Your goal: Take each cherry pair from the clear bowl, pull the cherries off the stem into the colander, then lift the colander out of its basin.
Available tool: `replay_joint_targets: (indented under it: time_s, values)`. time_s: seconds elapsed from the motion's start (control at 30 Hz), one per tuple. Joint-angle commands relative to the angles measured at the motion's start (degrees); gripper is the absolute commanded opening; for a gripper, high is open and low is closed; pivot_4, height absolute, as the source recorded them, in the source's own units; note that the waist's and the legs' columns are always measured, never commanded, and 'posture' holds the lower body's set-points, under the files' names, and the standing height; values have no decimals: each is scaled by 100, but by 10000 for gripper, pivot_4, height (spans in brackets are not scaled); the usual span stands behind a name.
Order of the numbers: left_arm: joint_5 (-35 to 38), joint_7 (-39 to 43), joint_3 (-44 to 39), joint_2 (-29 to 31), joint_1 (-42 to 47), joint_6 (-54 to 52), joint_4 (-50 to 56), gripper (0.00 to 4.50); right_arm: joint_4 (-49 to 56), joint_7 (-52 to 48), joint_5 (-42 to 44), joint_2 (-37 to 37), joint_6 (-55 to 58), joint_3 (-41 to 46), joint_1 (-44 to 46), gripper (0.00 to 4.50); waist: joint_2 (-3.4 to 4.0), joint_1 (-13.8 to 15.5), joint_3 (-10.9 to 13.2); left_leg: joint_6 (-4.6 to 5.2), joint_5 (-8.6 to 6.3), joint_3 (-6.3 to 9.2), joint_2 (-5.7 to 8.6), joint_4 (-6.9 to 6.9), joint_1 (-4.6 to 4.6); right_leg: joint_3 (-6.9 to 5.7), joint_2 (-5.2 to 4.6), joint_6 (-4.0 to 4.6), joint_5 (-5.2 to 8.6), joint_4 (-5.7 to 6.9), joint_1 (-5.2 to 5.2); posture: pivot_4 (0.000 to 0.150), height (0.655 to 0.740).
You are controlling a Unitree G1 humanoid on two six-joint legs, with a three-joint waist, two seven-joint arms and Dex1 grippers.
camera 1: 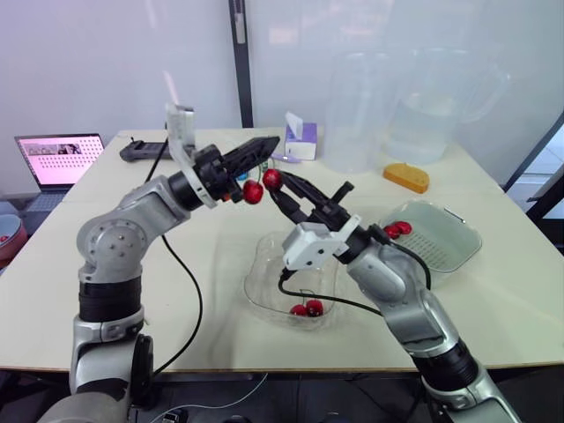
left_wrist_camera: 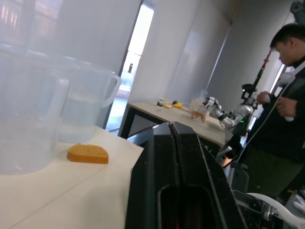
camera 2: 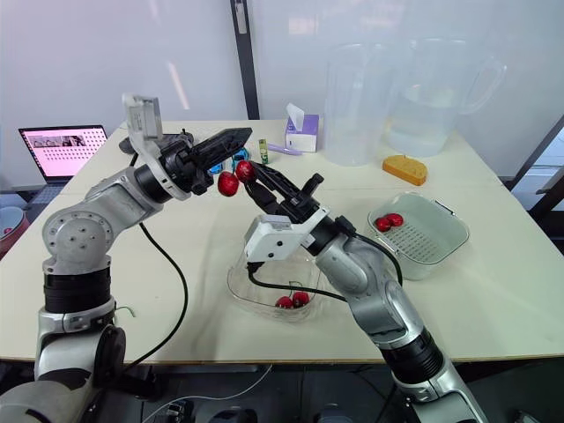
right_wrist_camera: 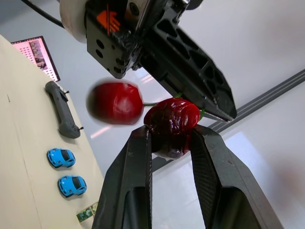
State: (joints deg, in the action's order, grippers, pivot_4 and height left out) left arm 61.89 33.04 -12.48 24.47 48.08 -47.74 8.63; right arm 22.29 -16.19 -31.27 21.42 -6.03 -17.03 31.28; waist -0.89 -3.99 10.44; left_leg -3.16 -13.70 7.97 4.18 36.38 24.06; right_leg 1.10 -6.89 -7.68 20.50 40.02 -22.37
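Cherry pair (camera 1: 253,192) up in the air between the two arms, over the far side of the clear bowl (camera 1: 256,284) and not over the colander (camera 1: 458,242). Left end effector (camera 1: 267,146) closed flat, fingers pressed together, apparently on the stem (right_wrist_camera: 148,103); exact pinch point hidden. Right end effector (right_wrist_camera: 171,138) narrowed around one fruit, the clamped cherry (right_wrist_camera: 172,125), with a pad on each side. Free cherry (right_wrist_camera: 114,102) hanging just beside it, touched by nothing else.

Clear bowl near the front edge of the tabletop (camera 1: 220,220), with one more pair (camera 1: 307,308) inside. Colander toward the right edge, well apart from the held pair, with two cherries (camera 1: 397,230) in it.

Main risk, as a judgement: pulling here and losing fruit outside the colander. On a pull, likely to snap free suddenly; free cherry then able to drop back into the bowl, or to hit its rim and roll away over the tabletop. Better to carry both arms toward the right edge first.

Second risk: squeezing too hard and bruising the clamped cherry, soft and round between hard pads. Third: weak hold on the thin stem, so slipping out instead of breaking, with the whole pair left swinging from the right end effector. Also possible: collision of the two end effectors, very close together here.
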Motion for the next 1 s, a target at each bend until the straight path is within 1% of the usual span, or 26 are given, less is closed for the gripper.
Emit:
replay_joint_targets:
  time_s: [0.03,0.1,0.13,0.17,0.2,0.23,0.27,0.3,0.33,0.37,0.4,0.43,0.47,0.5,0.53,0.57,0.6,0.63,0.67,0.7,0.77,0.83,0.97,1.0]
  values:
    - [143,-8,-174,93,70,5,205,416,163,-3,20,-53,-76,138,66,9857,0,0,0,0,0,0,0,0,0,0,0,0,0,0,0,1500,7400]
    - [143,-10,-171,86,66,4,197,416,156,-20,94,-83,-49,164,61,9857,0,0,0,0,0,0,0,0,0,0,0,0,0,0,0,1500,7400]
    - [141,-12,-166,77,65,5,193,0,155,-51,162,-97,-32,178,56,15446,0,1,0,0,0,0,0,0,0,0,0,0,0,0,0,1500,7400]
    - [141,-14,-163,70,64,7,191,0,155,-75,206,-107,-22,189,52,17548,0,1,0,0,0,0,0,0,0,0,0,0,0,0,0,1500,7400]
    - [135,-7,-151,65,50,4,187,0,174,-141,267,-95,-3,202,38,21229,0,1,0,0,0,0,0,0,0,0,0,0,0,0,0,1500,7400]
    - [116,13,-140,73,32,3,172,0,210,-217,313,-60,14,223,13,25666,0,1,0,0,0,0,0,0,0,0,0,0,0,-1,1,1500,7400]
    - [89,32,-132,85,20,7,144,0,251,-304,361,-16,43,248,-18,31200,0,1,0,0,0,0,0,1,0,0,0,0,0,0,1,1500,7400]
    - [73,44,-130,96,11,8,127,0,283,-367,392,10,64,266,-41,34634,0,1,0,0,0,0,0,1,0,0,0,0,0,0,1,1500,7400]
    - [52,74,-130,115,15,14,94,0,344,-528,545,54,159,309,-101,38607,0,3,0,0,0,0,0,1,0,0,0,0,0,-1,1,1500,7400]
    - [31,113,-126,141,29,18,67,0,487,-870,986,87,490,415,-248,42901,0,9,0,0,0,0,0,1,0,0,0,0,0,0,1,1500,7400]
    - [-8,178,-109,180,46,25,37,0,653,-1368,1527,181,1004,500,-443,43715,0,9,0,0,0,1,0,1,0,0,0,0,0,-1,3,1500,7400]
    - [-46,250,-93,222,55,35,8,0,860,-1724,2224,118,1782,721,-587,43715,0,10,0,0,0,0,-1,2,-1,-1,0,0,0,-1,5,1500,7400]
    - [-67,308,-81,256,57,41,-18,0,1032,-2004,2922,36,2672,971,-623,43715,0,7,0,0,0,1,-2,1,-1,-1,0,0,0,-2,6,1500,7400]
    - [-82,353,-73,278,54,48,-40,0,1156,-2143,3372,-13,3299,1141,-608,43715,0,2,0,0,0,1,-4,1,-1,-2,0,0,0,-4,10,1500,7400]
    - [-116,422,-44,344,44,31,-53,0,1234,-2333,4553,-119,4593,1679,-506,43715,0,-1,0,0,0,3,-6,4,-1,-2,0,0,0,-3,12,1500,7400]
    - [-133,470,-41,411,31,5,-67,0,1184,-2520,5951,-108,5332,2244,-398,43715,0,-3,0,0,0,3,-5,8,-2,-1,0,0,0,-1,12,1500,7400]
    - [-149,501,-49,462,20,-22,-78,0,1072,-2633,7168,-99,5954,2762,-257,43715,1,-2,1,0,0,5,-8,8,-4,-2,0,0,0,-2,15,1500,7400]
    - [-178,547,-52,529,-9,-45,-72,0,950,-2669,7894,72,6540,3205,-58,43715,1,-4,1,0,0,5,-11,8,-4,-2,0,0,0,-4,18,1500,7400]
    - [-157,578,-64,568,-47,-81,-47,0,780,-2620,8393,254,6974,3468,124,43715,2,-4,1,1,0,5,-11,7,-4,-3,0,0,0,-3,18,1500,7400]
    - [-115,610,-67,605,-92,-124,-7,0,672,-2534,8700,413,7264,3623,277,43715,2,1,1,1,0,5,-10,6,-6,-2,0,0,0,-4,17,1500,7400]
    - [-9,655,-45,675,-226,-240,151,0,435,-2047,9137,512,7685,3799,567,43715,1,1,1,2,-1,6,-8,2,-10,-3,-1,1,0,-5,18,1500,7400]
    - [116,638,-39,712,-354,-366,322,0,440,-1810,9128,615,7690,3689,723,43715,1,-1,1,2,-1,3,-8,-4,-17,0,-2,1,0,-4,18,1500,7400]
    - [329,571,-101,754,-553,-539,620,0,100,-1385,9830,620,8406,3506,988,43715,1,1,1,3,-1,1,-8,-2,-13,4,-3,0,0,-4,15,1500,7400]
    - [311,502,-120,727,-530,-509,619,0,97,-1312,9785,577,8391,3356,1035,43715,1,1,1,3,-1,1,-8,-1,-13,4,-3,0,0,-4,15,1500,7400]
